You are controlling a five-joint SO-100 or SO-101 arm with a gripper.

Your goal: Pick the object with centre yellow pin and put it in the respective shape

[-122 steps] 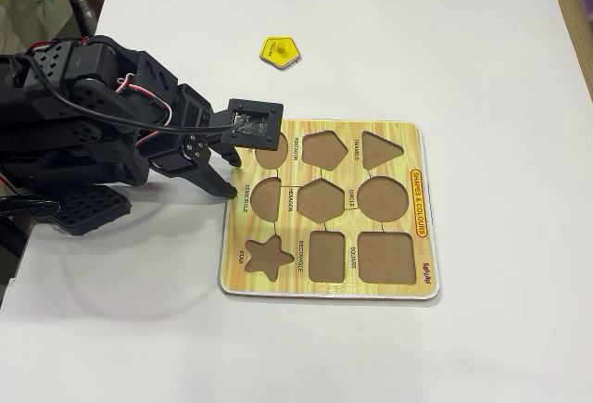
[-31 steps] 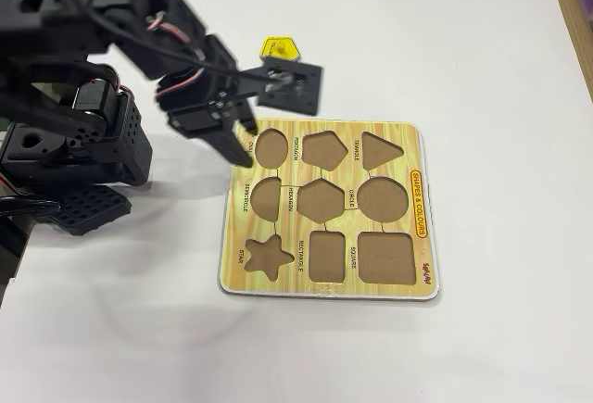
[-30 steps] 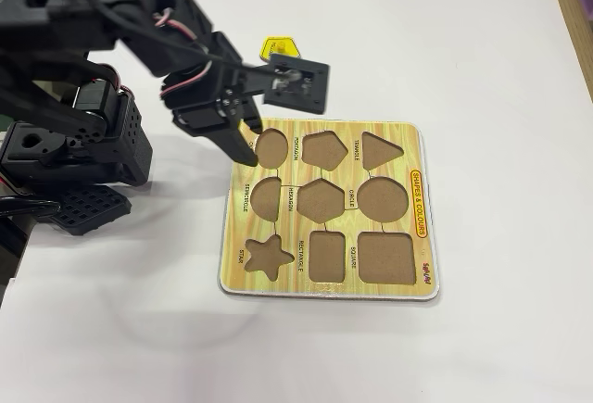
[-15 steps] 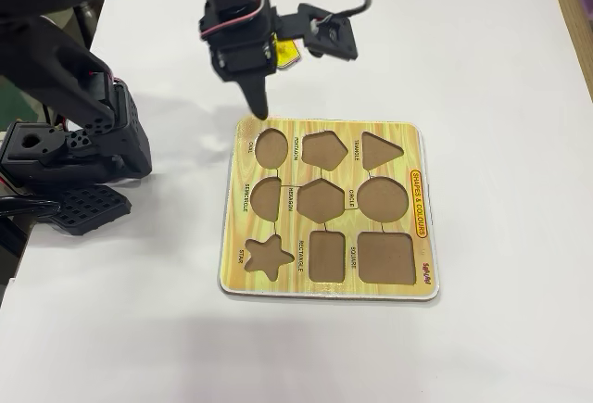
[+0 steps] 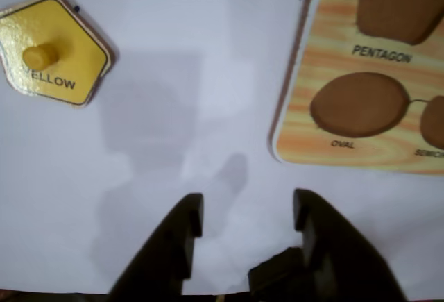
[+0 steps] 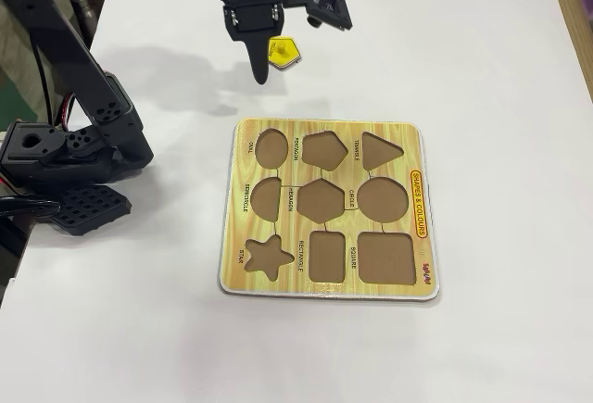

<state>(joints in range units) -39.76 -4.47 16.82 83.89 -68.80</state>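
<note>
— On the white counter [image 6: 482, 69], where is the yellow piece [image 6: 283, 51]?

— At the far side in the fixed view, lying flat, apart from the board [image 6: 422, 157]. In the wrist view the piece [image 5: 54, 51] is at the top left, with a little yellow knob [image 5: 39, 55] and the word YELLOW on it.

— Is the end effector [image 5: 246, 213] holding it?

— No. Its two dark fingers [image 5: 186, 217] stand apart with counter and part of a black object showing between them, so it is open and holds nothing. In the fixed view the end effector [image 6: 260, 71] hangs just left of the piece.

— And the pentagon hole [image 6: 324, 150]?

— In the board's far row, between the oval hole [image 6: 271, 148] and the triangle hole [image 6: 381, 149]. It is brown. In the wrist view the pentagon hole [image 5: 399, 3] is at the top right, above its label.
</note>
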